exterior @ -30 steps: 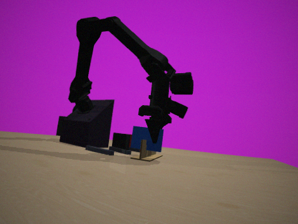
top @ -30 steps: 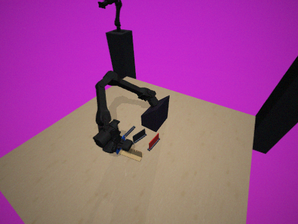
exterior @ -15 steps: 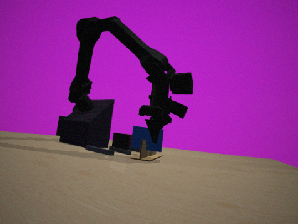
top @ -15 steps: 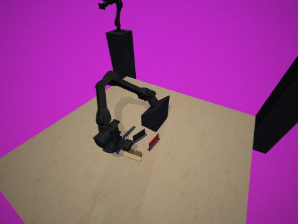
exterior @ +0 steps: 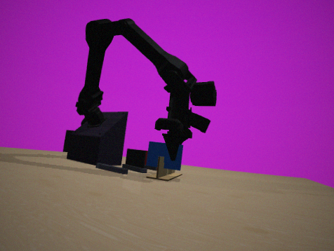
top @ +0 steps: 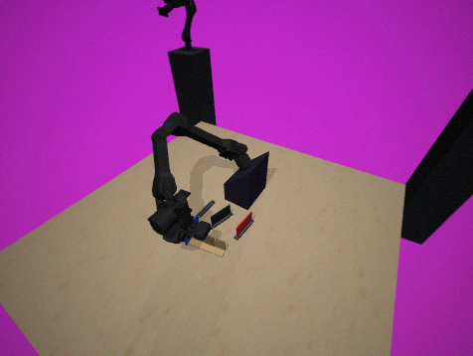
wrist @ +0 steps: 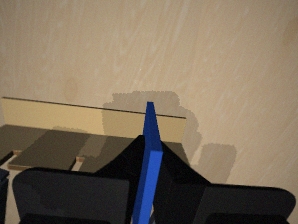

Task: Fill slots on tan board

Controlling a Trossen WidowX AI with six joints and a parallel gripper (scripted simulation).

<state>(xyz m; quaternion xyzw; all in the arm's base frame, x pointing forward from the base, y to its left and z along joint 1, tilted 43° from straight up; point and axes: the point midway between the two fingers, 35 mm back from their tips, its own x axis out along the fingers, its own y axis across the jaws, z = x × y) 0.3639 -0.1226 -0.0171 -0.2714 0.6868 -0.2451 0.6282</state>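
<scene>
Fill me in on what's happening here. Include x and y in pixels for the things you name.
The arm's gripper (top: 191,233) (exterior: 173,158) (wrist: 147,141) is shut on a blue board (exterior: 175,164) (wrist: 153,165), holding it upright and crosswise at the standing tan board (top: 219,244) (exterior: 161,167) (wrist: 50,142). It looks as if it is being fitted into a slot; whether it is fully seated, I cannot tell. A red board (top: 243,224) and a black board (top: 221,216) (exterior: 136,158) stand in their holders. Two slots show open in the wrist view.

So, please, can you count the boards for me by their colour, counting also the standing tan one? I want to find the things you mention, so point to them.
Blue board (top: 196,219) (exterior: 156,154) (wrist: 151,167): 1
Black board (top: 221,216) (exterior: 136,158): 1
Red board (top: 243,224) (exterior: 146,158): 1
Tan board (top: 219,243) (exterior: 160,168) (wrist: 47,149): 1
Total: 4
</scene>
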